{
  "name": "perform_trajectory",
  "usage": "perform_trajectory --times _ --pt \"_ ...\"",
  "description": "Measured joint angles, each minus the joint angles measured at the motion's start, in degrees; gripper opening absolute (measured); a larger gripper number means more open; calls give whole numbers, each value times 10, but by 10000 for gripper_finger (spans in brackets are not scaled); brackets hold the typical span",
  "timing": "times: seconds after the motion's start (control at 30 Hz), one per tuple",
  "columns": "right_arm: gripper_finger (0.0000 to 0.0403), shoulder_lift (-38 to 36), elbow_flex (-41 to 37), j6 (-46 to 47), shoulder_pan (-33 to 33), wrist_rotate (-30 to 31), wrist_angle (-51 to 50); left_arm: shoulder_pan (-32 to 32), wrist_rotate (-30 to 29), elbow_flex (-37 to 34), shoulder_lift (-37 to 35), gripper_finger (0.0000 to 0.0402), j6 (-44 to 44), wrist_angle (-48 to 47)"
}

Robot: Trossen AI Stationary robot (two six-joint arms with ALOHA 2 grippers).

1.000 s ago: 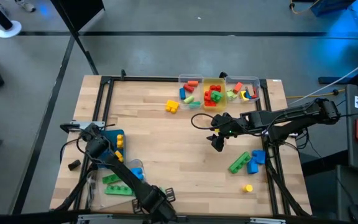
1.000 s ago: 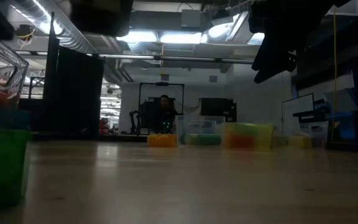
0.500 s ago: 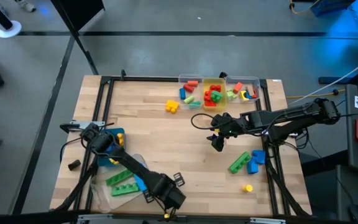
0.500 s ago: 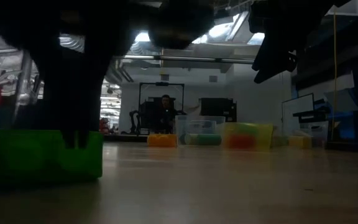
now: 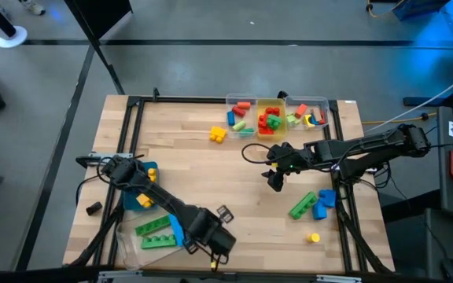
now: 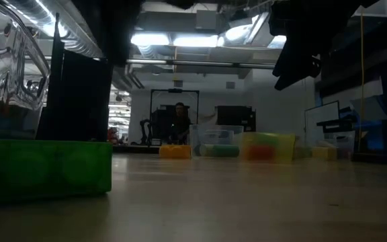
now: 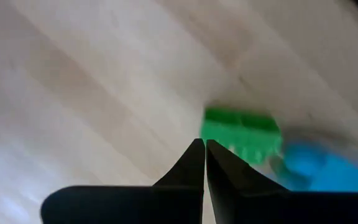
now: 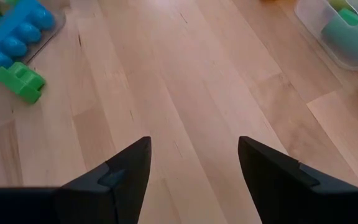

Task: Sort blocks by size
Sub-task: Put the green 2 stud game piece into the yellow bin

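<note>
Two long green blocks [image 5: 154,234] and a blue block [image 5: 176,230] lie in a clear tray at the near left. My left gripper [image 5: 204,242] hangs shut just right of them, pointing down and clear of the table; in its wrist view the shut fingertips [image 7: 204,150] stand short of a green block's end [image 7: 241,132]. My right gripper [image 5: 274,181] hovers open over bare wood right of centre, nothing between its fingers [image 8: 194,162]. A green block [image 5: 303,206], a blue block [image 5: 325,200] and a small yellow block [image 5: 314,237] lie at the near right.
Three small bins [image 5: 270,118] with sorted blocks stand in a row at the far edge, a yellow block [image 5: 217,134] left of them. A blue bin [image 5: 140,187] with yellow blocks sits at the left. Bare wood lies in the table's middle.
My left gripper, shut throughout, has risen and gone toward the table's right and far side, away from the tray, rolling its wrist. The front green block has slid a little toward the right and now lies with its long side toward the low camera.
</note>
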Motion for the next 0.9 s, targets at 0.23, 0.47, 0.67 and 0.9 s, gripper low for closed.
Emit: perform_trajectory --times 0.23,0.47,0.67,0.9 --pt "241 0 0 0 0 0 0 -6 30 -7 -1 1 -31 -73" --pt "241 0 0 0 0 0 0 -33 129 -9 0 1 -46 -65" --pt "241 0 0 0 0 0 0 -62 200 -9 0 1 -88 -62" --pt "241 0 0 0 0 0 0 -76 196 -6 -4 1 -129 30"
